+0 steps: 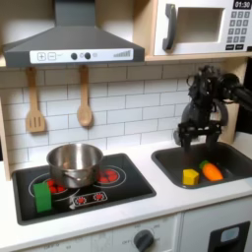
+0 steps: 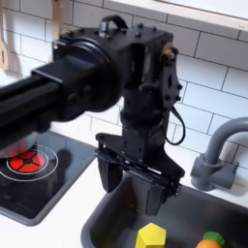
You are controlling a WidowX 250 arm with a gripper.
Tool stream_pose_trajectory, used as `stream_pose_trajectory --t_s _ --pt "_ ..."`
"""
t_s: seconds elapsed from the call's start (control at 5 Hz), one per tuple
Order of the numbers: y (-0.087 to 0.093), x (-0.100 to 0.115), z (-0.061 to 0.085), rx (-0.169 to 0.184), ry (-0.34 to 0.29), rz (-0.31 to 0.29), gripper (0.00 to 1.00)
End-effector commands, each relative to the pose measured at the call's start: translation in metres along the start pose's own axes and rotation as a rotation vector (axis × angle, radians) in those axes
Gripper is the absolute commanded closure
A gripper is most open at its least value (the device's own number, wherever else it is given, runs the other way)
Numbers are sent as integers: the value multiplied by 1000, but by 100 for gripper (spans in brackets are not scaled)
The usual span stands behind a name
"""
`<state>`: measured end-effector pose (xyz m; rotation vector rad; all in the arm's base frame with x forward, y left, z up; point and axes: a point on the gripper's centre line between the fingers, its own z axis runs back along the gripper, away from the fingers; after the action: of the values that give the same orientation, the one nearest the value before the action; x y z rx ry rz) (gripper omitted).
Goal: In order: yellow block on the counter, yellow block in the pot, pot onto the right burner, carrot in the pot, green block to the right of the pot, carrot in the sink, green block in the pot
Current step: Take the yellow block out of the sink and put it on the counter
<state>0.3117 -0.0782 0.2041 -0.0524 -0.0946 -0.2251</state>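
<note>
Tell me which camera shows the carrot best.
The first exterior view: the carrot lies whole in the sink beside the yellow block. The second exterior view cuts it off at the bottom edge.

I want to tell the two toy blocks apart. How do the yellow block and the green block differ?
Colour: the yellow block is bright yellow and the green block is bright green. Shape: the yellow block is a low five-sided prism, while the green block stands taller and upright. Place: the yellow block lies in the sink beside the carrot, and the green block stands on the black stovetop. Neither is held.
</note>
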Motion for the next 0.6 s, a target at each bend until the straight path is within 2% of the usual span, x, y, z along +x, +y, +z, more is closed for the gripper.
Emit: stream_pose_trajectory --t_s 0.0,0.4 --pt "-1 6 -15 -8 25 -12 0" --pt "0 13 -27 -10 27 -3 0"
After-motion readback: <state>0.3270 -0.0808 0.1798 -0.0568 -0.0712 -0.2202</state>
